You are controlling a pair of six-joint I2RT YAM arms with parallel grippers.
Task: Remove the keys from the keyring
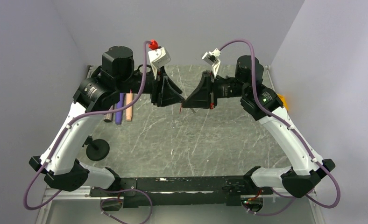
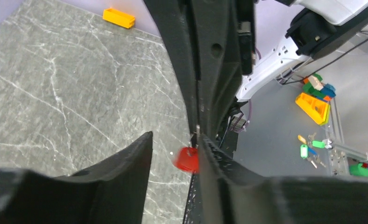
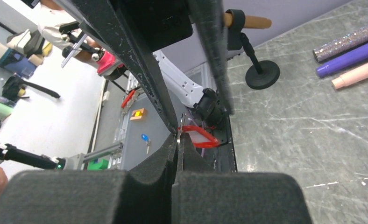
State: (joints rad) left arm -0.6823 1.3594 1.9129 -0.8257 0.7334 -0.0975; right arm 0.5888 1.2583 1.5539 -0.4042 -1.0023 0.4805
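The keyring's small red tag [image 1: 180, 110] hangs above the middle of the table, where both grippers meet. My right gripper [image 1: 187, 103] is shut on a thin metal part of the keyring; in the right wrist view that metal sliver [image 3: 180, 127] sticks out between its closed pads, with the red tag [image 3: 198, 136] just beyond. I cannot tell whether the metal is ring or key. My left gripper [image 1: 179, 100] is open, its fingers on either side of the tag. In the left wrist view the tag [image 2: 187, 159] lies against the right finger [image 2: 210, 154].
Pink, purple and glitter rolls [image 1: 121, 108] lie at the back left, also in the right wrist view [image 3: 355, 49]. A black round-based stand [image 1: 97, 149] stands at the left. A yellow-orange box [image 1: 283, 101] sits at the far right edge.
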